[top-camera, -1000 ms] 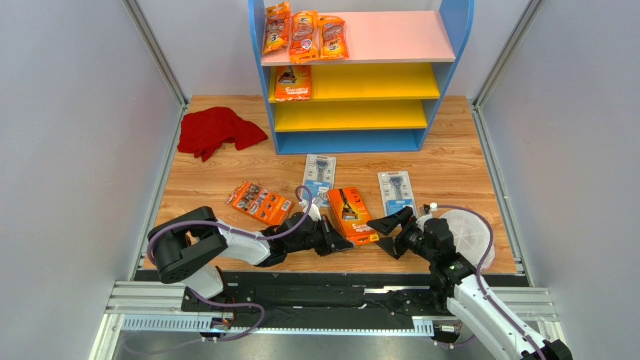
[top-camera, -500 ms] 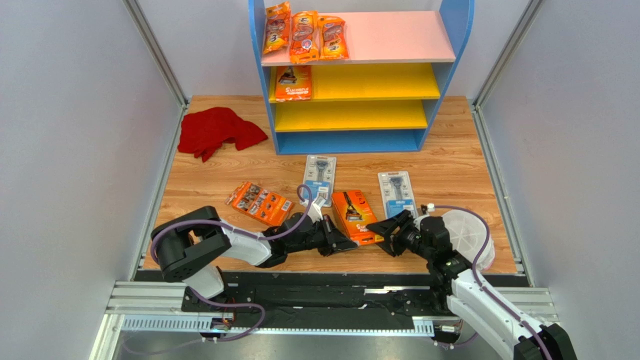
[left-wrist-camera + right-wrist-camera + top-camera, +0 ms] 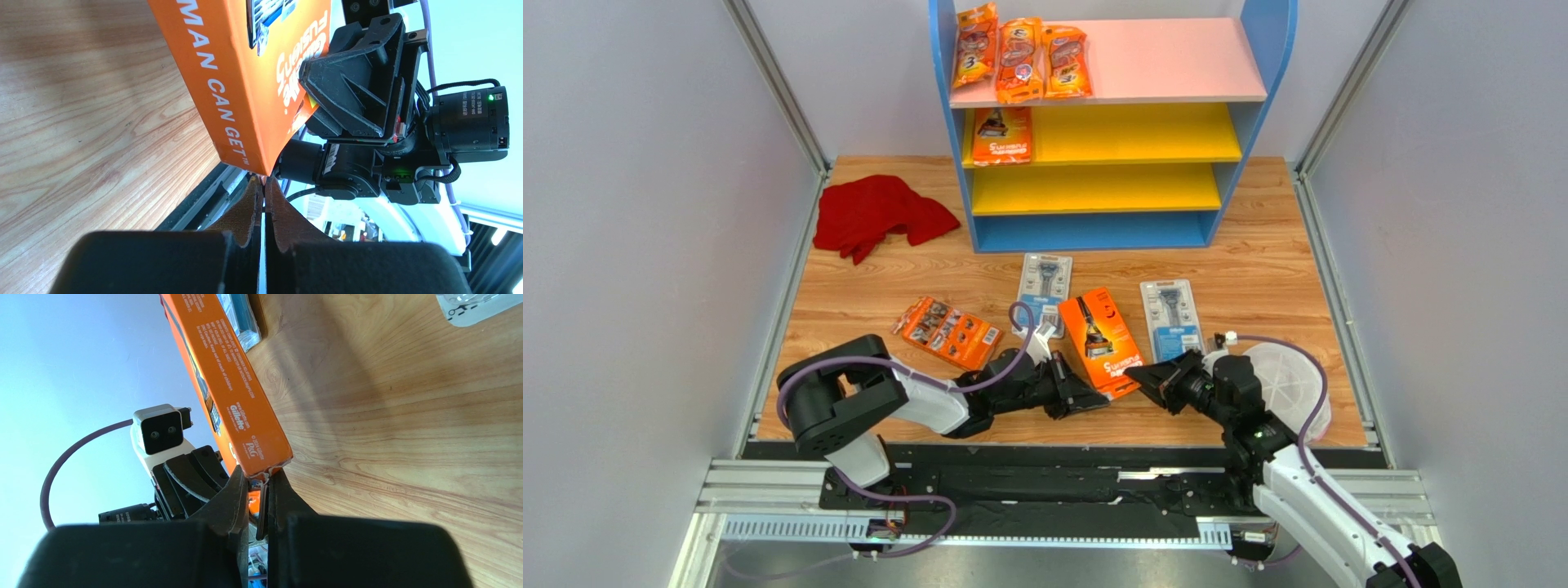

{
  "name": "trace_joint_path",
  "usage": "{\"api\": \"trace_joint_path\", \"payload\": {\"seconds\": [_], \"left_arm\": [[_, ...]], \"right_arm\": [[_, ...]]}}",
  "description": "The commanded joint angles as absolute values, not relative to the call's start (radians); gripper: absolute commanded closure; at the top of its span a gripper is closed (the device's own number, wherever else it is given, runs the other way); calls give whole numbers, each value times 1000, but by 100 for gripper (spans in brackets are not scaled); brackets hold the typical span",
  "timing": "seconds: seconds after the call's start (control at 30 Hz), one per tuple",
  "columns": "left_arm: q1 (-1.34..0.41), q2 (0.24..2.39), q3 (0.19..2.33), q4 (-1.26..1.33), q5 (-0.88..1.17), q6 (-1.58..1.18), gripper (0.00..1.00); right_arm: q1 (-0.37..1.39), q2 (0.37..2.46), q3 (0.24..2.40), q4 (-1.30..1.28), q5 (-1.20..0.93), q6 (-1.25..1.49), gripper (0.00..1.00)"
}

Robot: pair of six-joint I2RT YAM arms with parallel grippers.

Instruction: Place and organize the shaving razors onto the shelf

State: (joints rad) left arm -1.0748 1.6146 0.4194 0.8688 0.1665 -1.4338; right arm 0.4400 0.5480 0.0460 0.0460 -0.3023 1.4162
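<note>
Orange box point(image 3: 1100, 341), tilted up on the table point(image 3: 1284, 257) near both arms, well short of the shelf point(image 3: 1247, 110). It is probably light, stiff card (slick, crushable). Right gripper point(image 3: 261, 478) pinches its corner seam, a sensible hold. Left gripper point(image 3: 264, 187), closed, props another corner.

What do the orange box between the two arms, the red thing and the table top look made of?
The orange box: probably printed cardboard, slight sheen; crisp folded edges, flat printed faces. The red cloth: soft matte fabric, crumpled in folds. The table top: smooth wood-grain surface; solid wood or laminate, cannot tell.
</note>
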Motion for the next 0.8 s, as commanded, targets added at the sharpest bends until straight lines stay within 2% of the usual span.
{"api": "trace_joint_path", "payload": {"seconds": [0.0,0.07,0.17,0.2,0.33,0.37,0.4,0.57,0.73,0.77], "left_arm": [[-1086,1617,410,960,181,-1431,100],[-1086,1617,408,965,179,-1431,100],[-1086,1614,405,968,183,-1427,80],[-1086,1612,405,966,181,-1421,57],[-1086,1583,390,957,166,-1408,32],[-1086,1575,381,951,160,-1407,14],[-1086,1565,377,945,150,-1396,3],[-1086,1453,416,746,126,-1300,1],[-1086,1247,592,147,16,-1125,1],[-1086,1218,622,-55,-58,-1073,1]], "right_arm": [[445,531,-40,69,-282,1408,100],[445,531,-38,66,-282,1408,100],[445,525,-38,57,-282,1407,100],[445,517,-37,55,-282,1407,100],[445,497,-35,32,-278,1404,100],[443,492,-37,23,-278,1402,100],[445,489,-38,20,-276,1402,100],[443,472,-35,5,-273,1399,100],[445,472,-15,-30,-275,1387,100],[443,471,-11,-40,-275,1376,100]]}}
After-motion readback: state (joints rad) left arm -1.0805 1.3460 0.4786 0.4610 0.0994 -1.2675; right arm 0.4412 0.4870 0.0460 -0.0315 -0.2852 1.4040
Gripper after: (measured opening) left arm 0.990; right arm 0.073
